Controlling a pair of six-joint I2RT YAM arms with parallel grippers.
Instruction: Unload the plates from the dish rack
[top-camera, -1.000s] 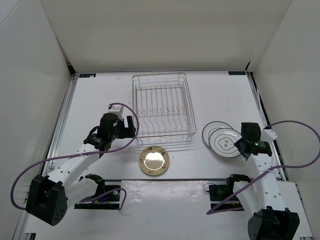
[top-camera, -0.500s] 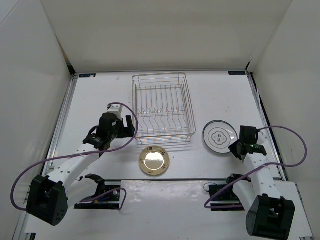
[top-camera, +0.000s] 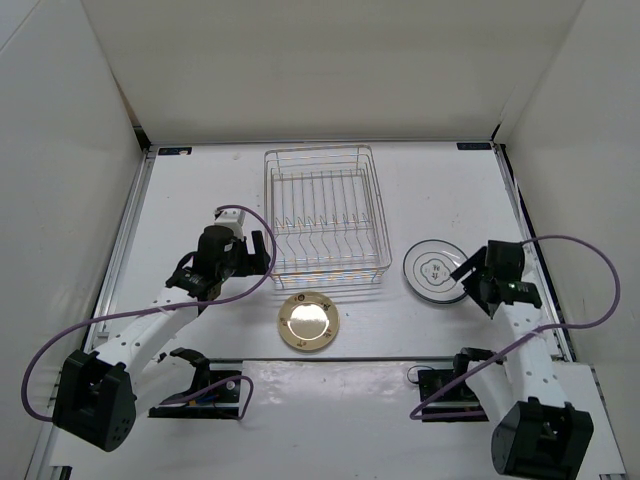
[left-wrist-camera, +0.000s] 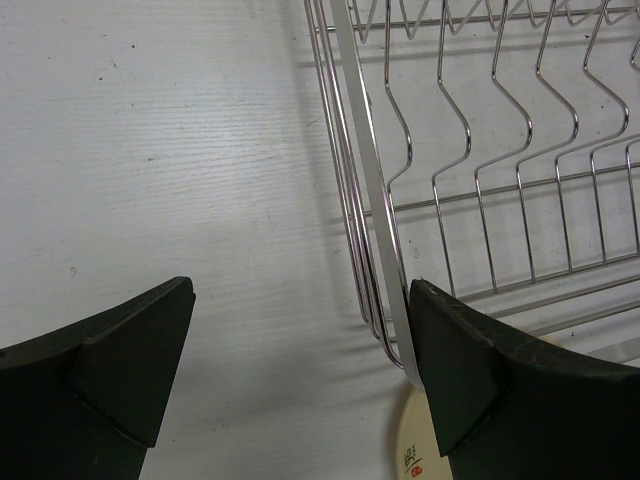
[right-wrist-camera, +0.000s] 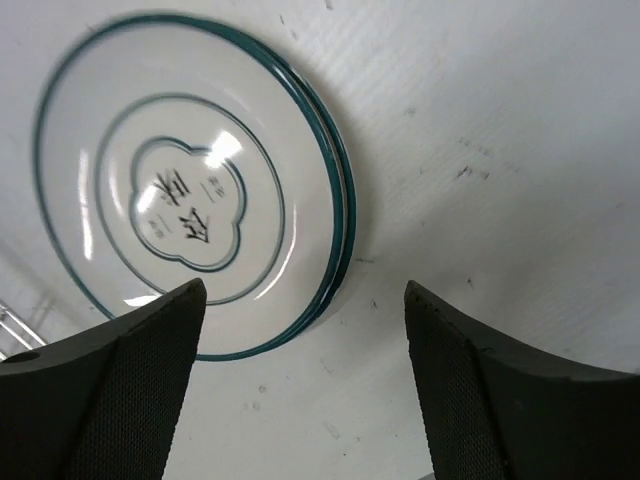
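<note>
The wire dish rack (top-camera: 325, 208) stands mid-table with nothing between its dividers. The golden-tan plate (top-camera: 308, 321) lies flat in front of it. The two white plates (top-camera: 436, 271) lie stacked to the rack's right; in the right wrist view the stack (right-wrist-camera: 190, 190) shows two dark rims. My right gripper (top-camera: 468, 278) is open and empty just right of the stack, also seen in its wrist view (right-wrist-camera: 305, 340). My left gripper (top-camera: 260, 253) is open and empty (left-wrist-camera: 300, 320) at the rack's near-left corner (left-wrist-camera: 380, 260), its right finger against the wire. The tan plate's edge (left-wrist-camera: 412, 452) peeks in below.
White walls enclose the table on three sides. Two black stands (top-camera: 200, 385) (top-camera: 450, 385) sit near the front edge by the arm bases. Purple cables (top-camera: 590, 290) loop beside each arm.
One second ago the two white plates lay offset; now they sit stacked as one. My right gripper has let go and drawn back to the stack's right. The left arm has not moved.
</note>
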